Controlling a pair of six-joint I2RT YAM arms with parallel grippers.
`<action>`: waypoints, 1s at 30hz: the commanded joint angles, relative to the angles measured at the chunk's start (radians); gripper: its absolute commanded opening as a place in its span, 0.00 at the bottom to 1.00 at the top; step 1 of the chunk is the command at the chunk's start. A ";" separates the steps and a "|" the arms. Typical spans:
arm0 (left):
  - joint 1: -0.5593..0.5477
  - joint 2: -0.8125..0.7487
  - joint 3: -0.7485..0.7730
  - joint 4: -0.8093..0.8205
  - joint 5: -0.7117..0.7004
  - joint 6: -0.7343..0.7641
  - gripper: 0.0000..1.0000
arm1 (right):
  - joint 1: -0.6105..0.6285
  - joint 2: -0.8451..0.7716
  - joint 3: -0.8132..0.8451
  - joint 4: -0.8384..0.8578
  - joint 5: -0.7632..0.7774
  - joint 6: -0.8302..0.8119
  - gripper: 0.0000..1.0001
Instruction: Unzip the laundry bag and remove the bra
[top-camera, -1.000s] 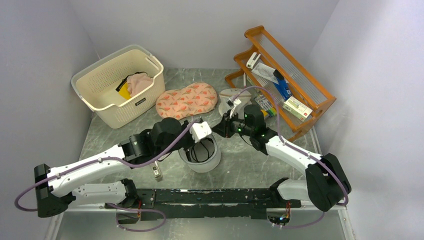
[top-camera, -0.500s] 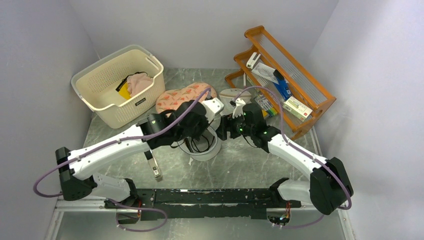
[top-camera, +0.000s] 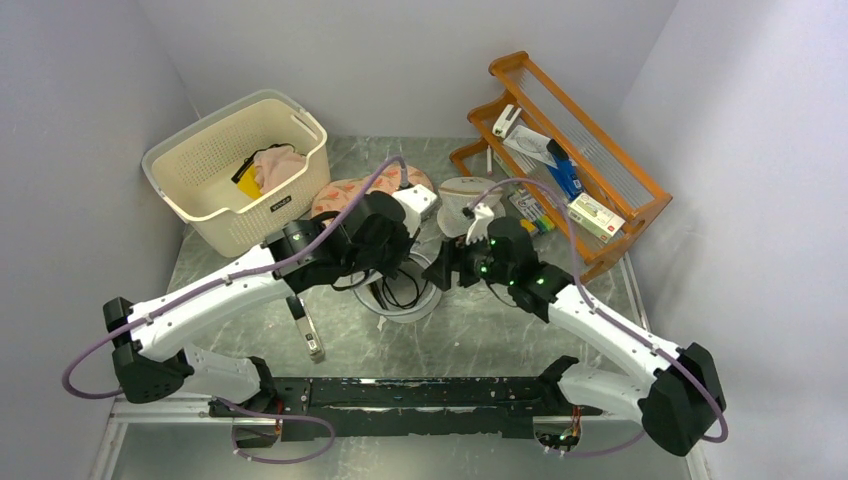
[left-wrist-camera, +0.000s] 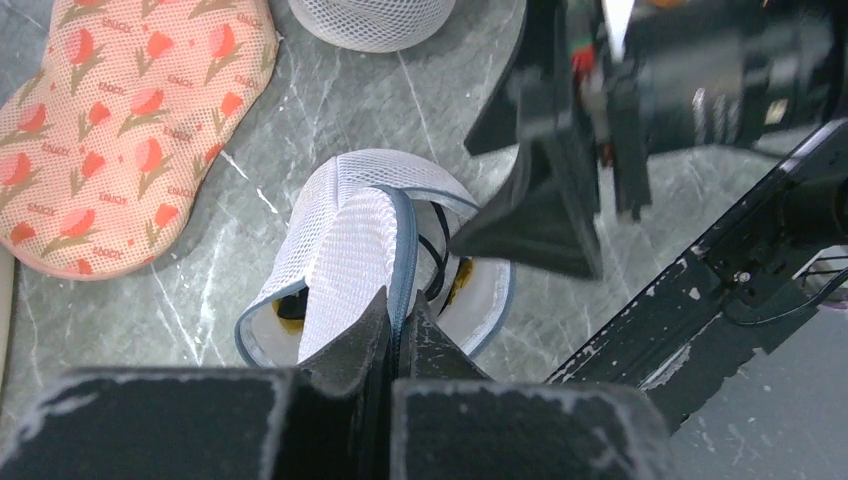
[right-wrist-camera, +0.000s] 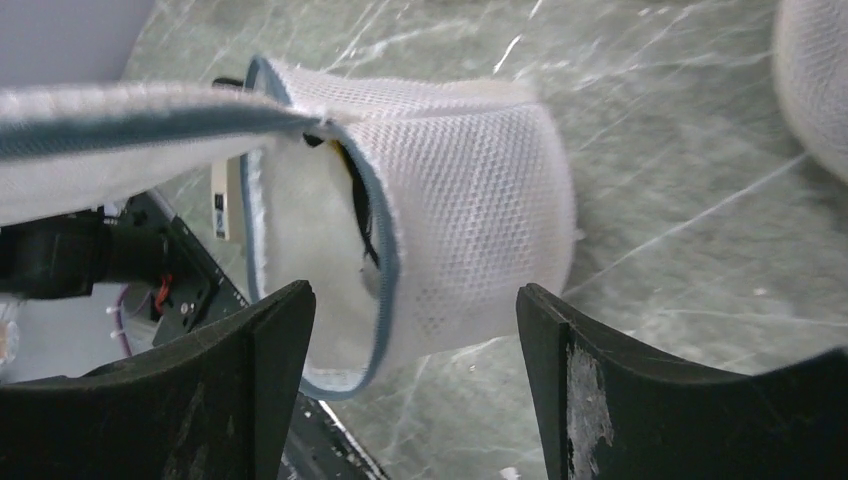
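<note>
The laundry bag (top-camera: 405, 300) is a white round mesh drum with a grey-blue zip edge, standing mid-table. Its top flap (left-wrist-camera: 350, 250) is unzipped and lifted. My left gripper (left-wrist-camera: 400, 312) is shut on the flap's zip edge, above the bag. Through the gap, black straps and a yellow part of the bra (left-wrist-camera: 436, 250) show inside the bag. My right gripper (right-wrist-camera: 413, 300) is open just right of the bag (right-wrist-camera: 470, 190), level with its side wall, with nothing between the fingers. From above, the right gripper (top-camera: 445, 268) sits at the bag's right rim.
A cream basket (top-camera: 235, 170) with clothes stands back left. A pink patterned pad (top-camera: 340, 200) and a white cone-shaped mesh bag (top-camera: 462, 190) lie behind the arms. A wooden rack (top-camera: 575, 150) fills the back right. A small device (top-camera: 313, 343) lies front left of the bag.
My left gripper has moved toward the back, lifting the flap open. My right gripper has opened and shifted slightly nearer, beside the bag.
</note>
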 joint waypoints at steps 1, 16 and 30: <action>0.014 -0.039 0.002 0.021 0.022 -0.055 0.07 | 0.145 0.025 -0.008 -0.058 0.168 0.102 0.75; 0.038 -0.156 -0.033 -0.008 0.032 -0.149 0.07 | 0.235 0.121 0.011 -0.236 0.450 0.083 0.17; 0.333 -0.239 -0.239 0.086 0.404 -0.171 0.09 | -0.013 0.208 0.167 -0.315 0.044 -0.169 0.00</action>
